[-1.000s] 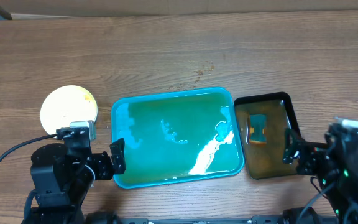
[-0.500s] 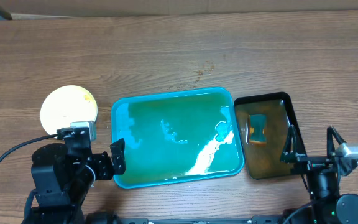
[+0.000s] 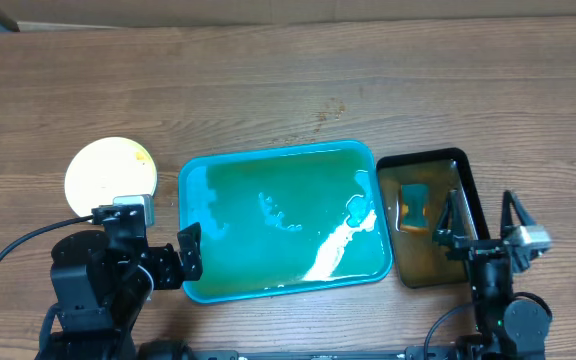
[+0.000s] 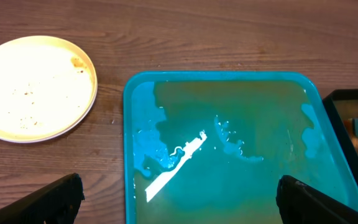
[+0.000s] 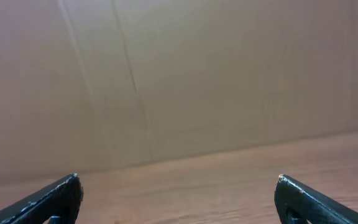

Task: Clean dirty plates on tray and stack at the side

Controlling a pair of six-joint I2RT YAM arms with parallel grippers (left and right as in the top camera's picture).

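Right hand (image 3: 481, 222), wide open and empty, has swung in along the near edge of the surface (image 3: 268, 80); a dirty plate sits beside the tray of liquid, task not yet complete

Overhead camera: fixed high above, facing straight down on tabletop (image 3: 268, 90); tray (image 3: 258, 250) mid-frame, both arms along bottom edge.

Left wrist camera: close, by tray's front-left corner, angled down and forward across tray; left pincer (image 4: 179, 186) tips in lower corners. Shares with overhead: tray, plate (image 3: 103, 172) left of tray, edge of black tray (image 3: 418, 262) right of tray.

Right wrist camera: right of tray, facing level toward cardboard wall (image 5: 197, 81) beyond tabletop; right pincer (image 5: 178, 186) tips in lower corners. Shares only tabletop strip.
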